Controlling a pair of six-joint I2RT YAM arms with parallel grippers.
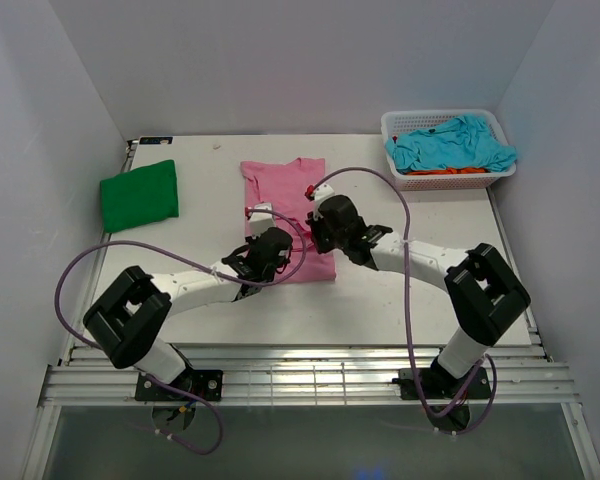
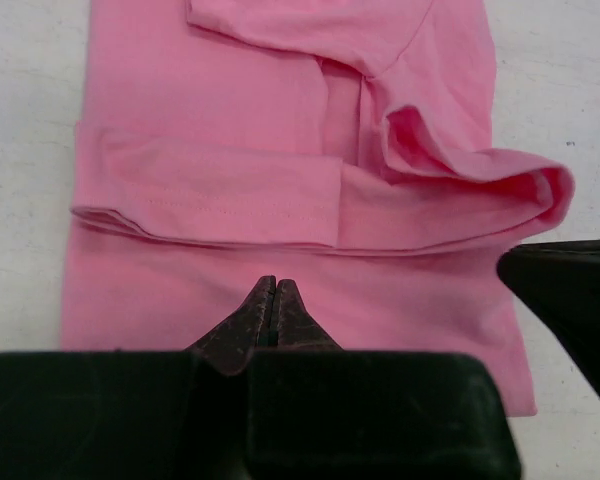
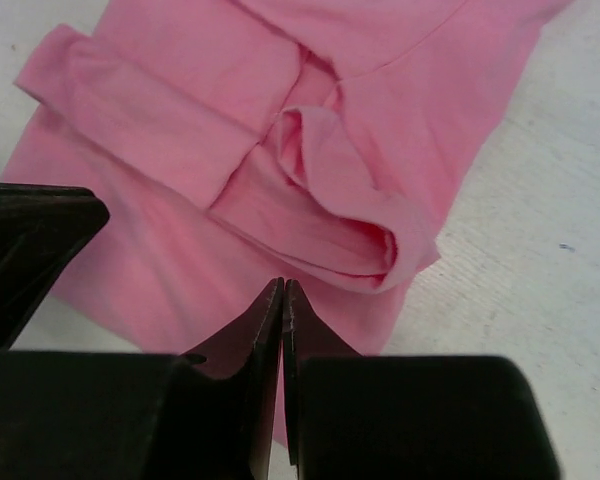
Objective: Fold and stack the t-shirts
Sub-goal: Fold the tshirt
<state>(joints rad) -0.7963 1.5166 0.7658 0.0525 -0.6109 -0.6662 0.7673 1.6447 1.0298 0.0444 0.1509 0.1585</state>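
- Top view: pink shirt [image 1: 285,215] at mid-table, soft knit, folded into a narrow upright rectangle, neckline at the far end, lower part hidden under both grippers.
- Flat on the matte white table [image 1: 380,300].
- Left gripper [image 1: 270,248] low over the shirt's near left part; right gripper [image 1: 325,228] just beside it over the near right part. Jaw state impossible to tell from up here.
- Green shirt [image 1: 139,194] far left, folded into a plump, rounded square, well apart from the pink one.
- White plastic mesh basket [image 1: 435,183] at the far right corner, heaped with a crumpled turquoise shirt [image 1: 450,143] above a sliver of orange shirt [image 1: 460,171].
- Left wrist view: dark fingers [image 2: 292,312] pressed together, wedge-shaped tips over the smooth single layer near the hem.
- Beyond the tips, a folded band with a stitched hem line running across, ending right in a puffy rolled lobe.
- Black wedge of the other gripper at the right edge.
- Right wrist view: fingers [image 3: 305,335] shut tight into one thin seam, tips at the edge of the soft rolled fold.
- Sleeve flap with a crisp straight hem at upper left; rumpled pocket of cloth in the middle; finely grained white tabletop at right.
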